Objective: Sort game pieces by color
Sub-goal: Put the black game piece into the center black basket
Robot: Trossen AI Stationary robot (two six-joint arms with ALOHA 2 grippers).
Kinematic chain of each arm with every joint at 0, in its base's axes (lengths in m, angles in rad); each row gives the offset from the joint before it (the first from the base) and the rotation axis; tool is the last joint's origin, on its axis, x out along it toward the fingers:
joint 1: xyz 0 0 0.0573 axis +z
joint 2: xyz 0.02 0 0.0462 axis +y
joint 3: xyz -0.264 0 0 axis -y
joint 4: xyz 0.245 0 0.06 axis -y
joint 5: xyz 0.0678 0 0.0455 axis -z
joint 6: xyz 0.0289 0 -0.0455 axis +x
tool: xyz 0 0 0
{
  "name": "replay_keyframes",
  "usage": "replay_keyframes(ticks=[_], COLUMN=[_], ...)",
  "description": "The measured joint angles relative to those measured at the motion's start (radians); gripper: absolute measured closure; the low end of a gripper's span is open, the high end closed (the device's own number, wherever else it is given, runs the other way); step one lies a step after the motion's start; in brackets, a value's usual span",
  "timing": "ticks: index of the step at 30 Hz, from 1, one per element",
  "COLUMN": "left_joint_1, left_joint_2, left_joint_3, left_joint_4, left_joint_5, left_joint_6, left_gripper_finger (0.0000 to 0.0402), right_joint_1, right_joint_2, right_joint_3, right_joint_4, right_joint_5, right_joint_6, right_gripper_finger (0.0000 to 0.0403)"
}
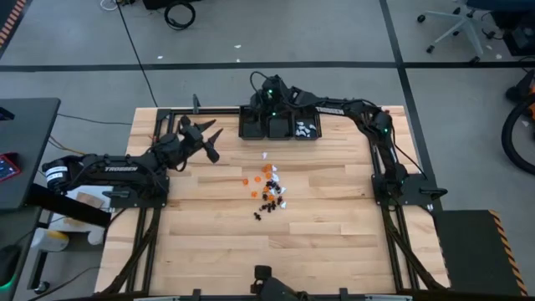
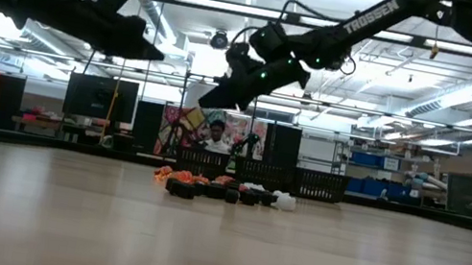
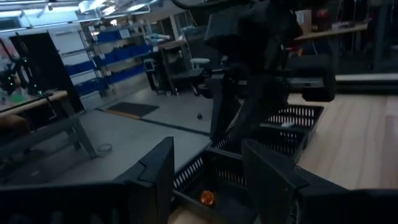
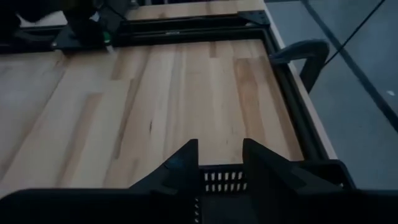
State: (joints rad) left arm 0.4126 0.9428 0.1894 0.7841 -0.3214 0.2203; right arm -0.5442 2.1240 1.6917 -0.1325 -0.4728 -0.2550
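Observation:
The game pieces (image 1: 269, 188) lie in a loose pile of orange, black and white bits at the middle of the wooden table, also seen in the low view (image 2: 226, 189). Three small black bins (image 1: 278, 125) stand in a row at the far edge. The right bin holds white pieces (image 1: 306, 128), and an orange piece (image 3: 207, 198) lies in another. My right gripper (image 4: 221, 155) hovers above the left bin (image 4: 224, 180), open, with nothing between its fingers. My left gripper (image 3: 211, 180) is open, held up level to the left of the bins (image 1: 205, 138).
Black frame rails run round the table, with a clamp (image 4: 305, 53) on the far edge. Bare wood spreads on the near half (image 1: 276, 251) and on both sides of the pile. A person (image 2: 214, 134) sits in the room beyond the bins.

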Motion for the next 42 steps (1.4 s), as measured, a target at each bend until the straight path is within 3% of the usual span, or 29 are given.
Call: replay_keyframes(ticks=[7,13,24,29,32,42], left_joint_1=[0.000,-0.007,-0.070,-0.119,-0.139,-0.159], left_joint_2=[0.000,0.000,0.000,0.000,0.000,0.000], left_joint_3=[0.000,0.000,0.000,0.000,0.000,0.000], left_joint_4=[-0.015,-0.042,-0.074,-0.112,-0.158,-0.225], left_joint_5=[0.000,0.000,0.001,0.001,0.005,0.005], left_joint_6=[-0.047,-0.080,-0.190,-0.232,-0.234,-0.259], left_gripper_finger=[0.0234,0.0234,0.0234,0.0234,0.0234,0.0234], right_joint_1=[0.011,0.078,0.226,0.299,0.346,0.515], right_joint_2=[-0.039,-0.047,-0.226,-0.243,-0.243,-0.246], right_joint_3=[-0.013,-0.123,-0.332,-0.409,-0.414,-0.383], right_joint_4=[-0.131,-0.132,-0.191,-0.259,-0.294,-0.297], right_joint_5=[0.004,0.051,0.102,0.281,0.342,0.344], right_joint_6=[-0.031,-0.056,-0.180,-0.140,-0.106,-0.055], right_gripper_finger=[0.0274,0.0274,0.0274,0.0272,0.0268,0.0262])
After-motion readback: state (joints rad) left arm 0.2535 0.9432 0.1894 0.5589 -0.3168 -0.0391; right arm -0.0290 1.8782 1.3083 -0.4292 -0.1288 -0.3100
